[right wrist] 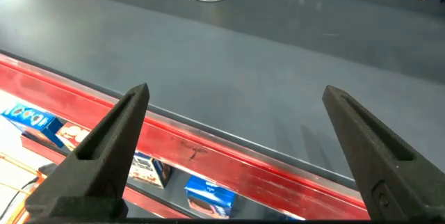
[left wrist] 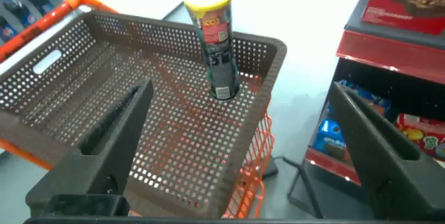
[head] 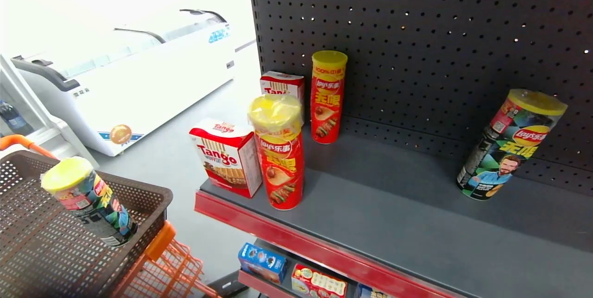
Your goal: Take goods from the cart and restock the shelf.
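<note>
1 dark chip can [head: 88,200] stands in the brown cart basket [head: 28,242]. The left gripper [left wrist: 241,90] hangs over the basket, spread wide. The right gripper [right wrist: 236,93], spread wide too, hangs over the red front edge of the shelf [head: 394,214].

A: Where's the left hand [left wrist: 240,88]?
B: Out past the end of the shelf [right wrist: 278,57], fingers spread wide, empty.
A: And the right hand [right wrist: 236,90]?
B: Above the shelf's front edge, fingers wide apart, empty too.
</note>
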